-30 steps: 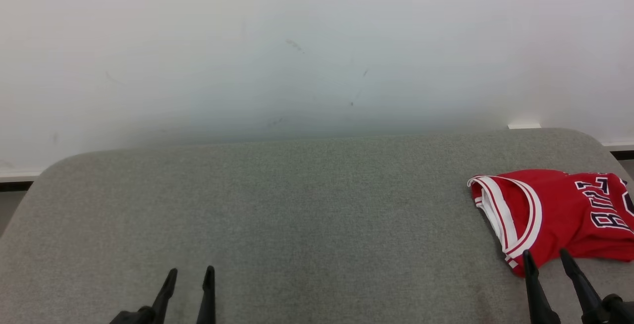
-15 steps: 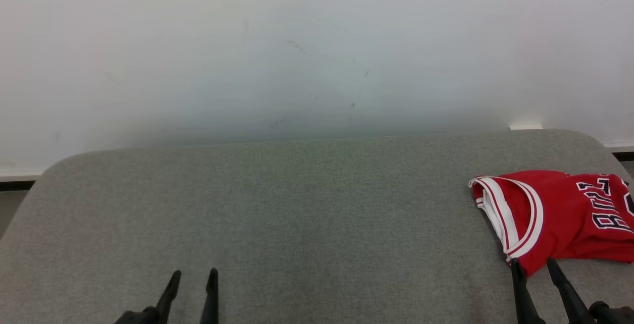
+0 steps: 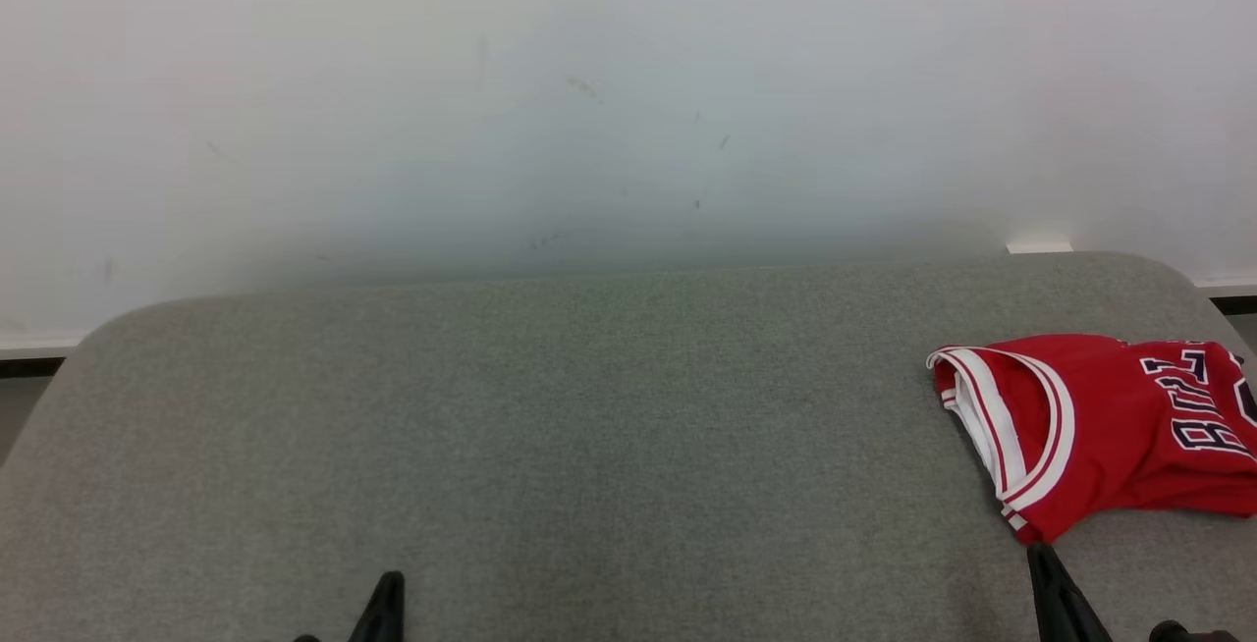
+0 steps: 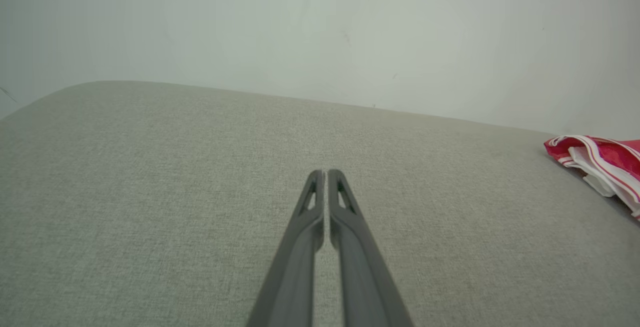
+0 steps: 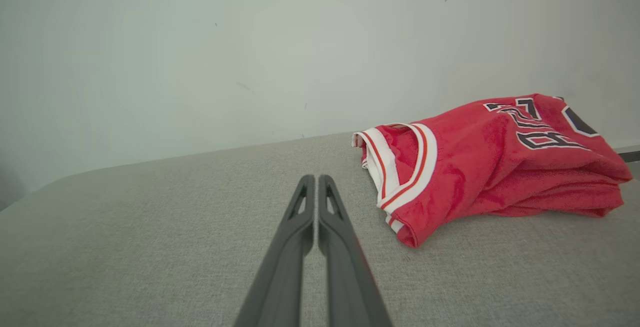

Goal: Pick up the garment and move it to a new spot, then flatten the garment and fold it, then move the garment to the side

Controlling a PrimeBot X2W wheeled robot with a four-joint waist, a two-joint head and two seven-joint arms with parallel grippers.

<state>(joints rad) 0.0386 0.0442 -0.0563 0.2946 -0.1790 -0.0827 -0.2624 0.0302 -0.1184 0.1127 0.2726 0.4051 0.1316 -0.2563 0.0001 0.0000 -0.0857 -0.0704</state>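
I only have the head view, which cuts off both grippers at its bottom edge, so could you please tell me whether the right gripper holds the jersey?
Observer: No. The right gripper is shut on nothing; in its wrist view the red jersey lies right of the fingers, not between them.
Operator: Thank you. And the other arm?
Observer: The left gripper is shut and empty, with bare grey cushion ahead of it.
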